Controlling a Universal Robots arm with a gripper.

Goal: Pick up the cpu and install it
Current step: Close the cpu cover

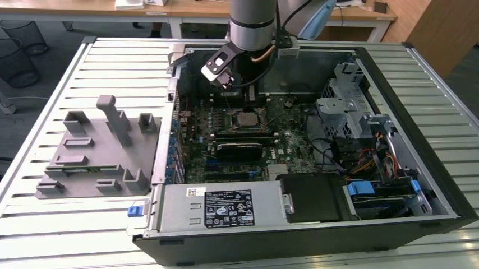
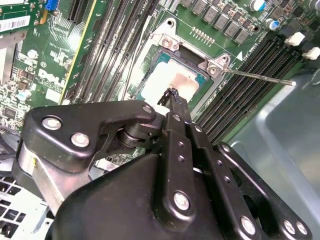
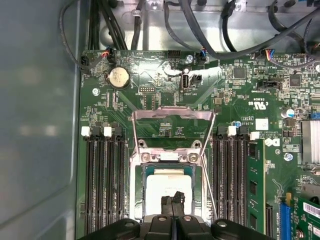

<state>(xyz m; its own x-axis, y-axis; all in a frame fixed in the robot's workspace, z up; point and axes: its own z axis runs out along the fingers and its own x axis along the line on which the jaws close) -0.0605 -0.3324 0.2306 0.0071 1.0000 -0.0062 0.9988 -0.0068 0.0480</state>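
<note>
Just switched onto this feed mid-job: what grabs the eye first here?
In the exterior view, the arm plunges into an open computer case lying on a slatted table. In both wrist views the shut gripper hangs over the cpu, which lies in its socket with the metal load plate flipped up.

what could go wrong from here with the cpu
1. The shut pincer is right at the top of the chip, and I can't tell whether they touch. If the chip isn't lying flat, a push down could jam it in crooked.
2. The hold-down frame is flipped open and the lever is unlatched. Nothing clamps the chip, so a sideways nudge could shift it.
</note>
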